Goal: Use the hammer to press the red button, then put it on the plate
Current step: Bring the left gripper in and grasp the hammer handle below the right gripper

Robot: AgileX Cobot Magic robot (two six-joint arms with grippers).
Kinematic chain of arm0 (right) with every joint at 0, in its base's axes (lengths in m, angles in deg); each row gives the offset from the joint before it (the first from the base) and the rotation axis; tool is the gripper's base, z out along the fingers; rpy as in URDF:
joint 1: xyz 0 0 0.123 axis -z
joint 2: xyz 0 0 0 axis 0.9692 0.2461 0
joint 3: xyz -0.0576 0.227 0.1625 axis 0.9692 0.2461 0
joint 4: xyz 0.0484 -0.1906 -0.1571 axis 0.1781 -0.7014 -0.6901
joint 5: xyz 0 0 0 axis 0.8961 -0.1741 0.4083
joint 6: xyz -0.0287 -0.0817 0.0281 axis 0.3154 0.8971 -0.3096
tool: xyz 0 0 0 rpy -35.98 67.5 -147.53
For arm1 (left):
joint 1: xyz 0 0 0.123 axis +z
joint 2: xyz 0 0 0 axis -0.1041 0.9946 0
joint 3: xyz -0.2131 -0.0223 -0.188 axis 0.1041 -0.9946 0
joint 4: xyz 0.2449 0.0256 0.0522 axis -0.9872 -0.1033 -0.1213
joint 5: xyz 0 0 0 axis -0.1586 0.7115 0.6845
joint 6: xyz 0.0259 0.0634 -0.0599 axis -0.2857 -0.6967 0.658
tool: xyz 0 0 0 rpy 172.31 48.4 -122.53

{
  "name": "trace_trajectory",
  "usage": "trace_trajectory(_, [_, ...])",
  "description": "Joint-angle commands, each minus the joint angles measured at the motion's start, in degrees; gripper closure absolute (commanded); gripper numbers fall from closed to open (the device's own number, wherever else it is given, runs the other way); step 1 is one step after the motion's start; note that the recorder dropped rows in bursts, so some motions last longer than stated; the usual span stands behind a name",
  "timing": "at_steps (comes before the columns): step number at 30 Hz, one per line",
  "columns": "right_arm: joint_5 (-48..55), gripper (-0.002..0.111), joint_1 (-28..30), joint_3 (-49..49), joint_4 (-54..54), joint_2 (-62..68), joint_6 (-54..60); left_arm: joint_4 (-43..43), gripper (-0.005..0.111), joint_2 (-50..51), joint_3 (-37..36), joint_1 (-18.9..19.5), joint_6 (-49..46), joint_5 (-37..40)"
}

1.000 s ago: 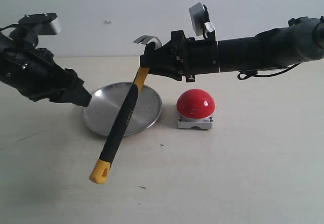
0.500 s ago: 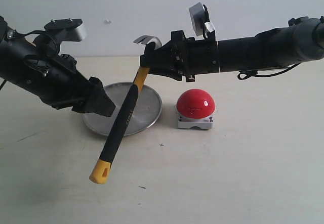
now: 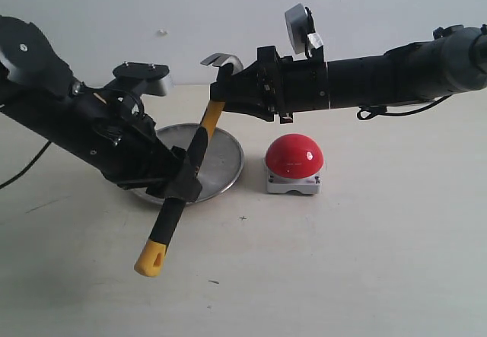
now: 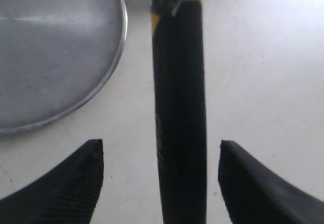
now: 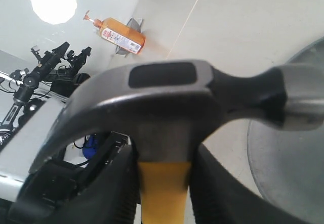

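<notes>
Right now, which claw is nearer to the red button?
Right. The right claw holds the hammer above and beside the button; the left claw sits farther off, around the handle by the plate.

Left jaws spread; right jaws seemingly clamped.

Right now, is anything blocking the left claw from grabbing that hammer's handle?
Nothing visible does. The handle of the hammer runs between the open fingers of the left gripper, with the metal plate and table showing on the left side and bare table on the right.
</notes>
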Motion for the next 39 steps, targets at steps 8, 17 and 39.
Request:
trace_trajectory(8, [2.80, 0.108, -0.02, -0.13, 3.28, -1.44, 0.66, 1.15, 0.043, 7.13, -0.59, -0.21, -0.36, -1.69])
trace_trajectory(17, [2.80, 0.108, -0.02, -0.13, 3.28, -1.44, 0.66, 1.15, 0.044, 8.38, -0.48, -0.21, -0.48, -4.00])
trace_trajectory(39, [2.80, 0.095, -0.02, -0.13, 3.28, -1.44, -1.49, 0.68, 0.107, 6.90, -0.48, -0.09, -2.15, -3.93])
